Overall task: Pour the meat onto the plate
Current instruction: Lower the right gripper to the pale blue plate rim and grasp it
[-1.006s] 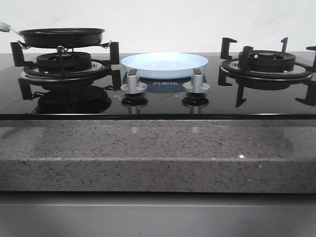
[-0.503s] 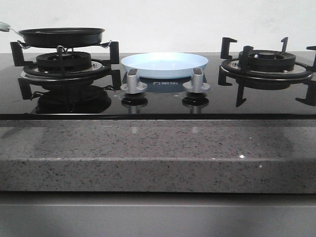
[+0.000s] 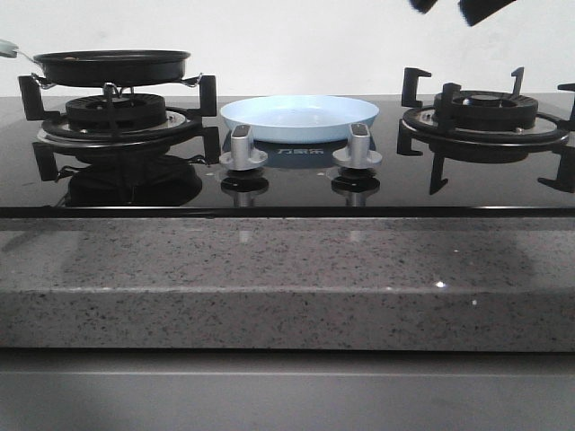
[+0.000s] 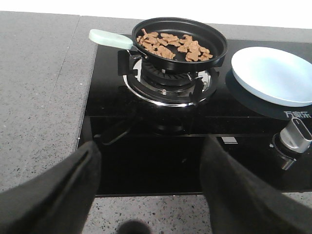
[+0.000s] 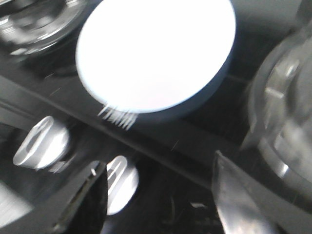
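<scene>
Meat (image 4: 171,45), in many small flat orange-brown pieces, lies spread across the floor of the black frying pan (image 4: 217,53). The pan stands on the pan support of the left burner (image 4: 165,83) of a black glass gas hob (image 3: 287,193), and its pale green handle (image 4: 110,39) reaches out over the hob's left edge toward the speckled grey countertop (image 3: 269,287).

The plate (image 3: 299,118), pale blue-white with a raised rim, sits on the glass between the two burners, just beside the pan and not touching it. It holds nothing. Two silver control knobs (image 3: 243,148) stand in front of it. White printed characters (image 3: 300,153) appear on the glass between the knobs; they are too small to read in the front view, and the left wrist view shows only part of the marking (image 4: 299,115). In the right wrist view the same print (image 5: 117,116) is motion-blurred and illegible.

The right burner (image 3: 485,117) carries no cookware.

The left gripper (image 4: 151,190) hangs over the front edge of the counter, well apart from the pan, with its black fingers (image 4: 63,190) spread wide and nothing between them. The right gripper (image 5: 161,195) is above the hob near the plate and knobs, fingers likewise parted and empty; the front view shows only its dark tips (image 3: 463,7) at the top edge, above the right burner
</scene>
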You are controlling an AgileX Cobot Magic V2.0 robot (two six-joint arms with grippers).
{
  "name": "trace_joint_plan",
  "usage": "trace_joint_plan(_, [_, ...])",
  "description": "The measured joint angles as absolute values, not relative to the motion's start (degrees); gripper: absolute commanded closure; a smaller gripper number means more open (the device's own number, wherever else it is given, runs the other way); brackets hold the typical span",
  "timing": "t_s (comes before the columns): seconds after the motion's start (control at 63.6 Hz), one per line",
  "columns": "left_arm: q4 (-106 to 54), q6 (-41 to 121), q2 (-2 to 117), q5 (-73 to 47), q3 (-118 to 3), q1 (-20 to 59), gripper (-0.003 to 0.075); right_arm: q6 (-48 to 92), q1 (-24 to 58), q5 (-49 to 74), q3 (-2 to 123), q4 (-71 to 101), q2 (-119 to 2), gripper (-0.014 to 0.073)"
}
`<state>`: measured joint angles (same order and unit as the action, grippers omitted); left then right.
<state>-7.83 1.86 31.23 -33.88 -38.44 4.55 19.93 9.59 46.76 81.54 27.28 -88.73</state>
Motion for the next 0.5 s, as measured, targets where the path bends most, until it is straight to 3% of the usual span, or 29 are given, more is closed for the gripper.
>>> trace_joint_plan(0.173, [-7.83,1.86,31.32,-33.88,-38.44,4.55,0.0283,15.37,10.79,48.71,91.17,18.81,-97.88,0.0184])
trace_joint_plan(0.503, [-7.83,1.86,31.32,-33.88,-38.44,4.55,0.0283,12.49,11.58,55.08,108.33,15.46,-112.68,0.0184])
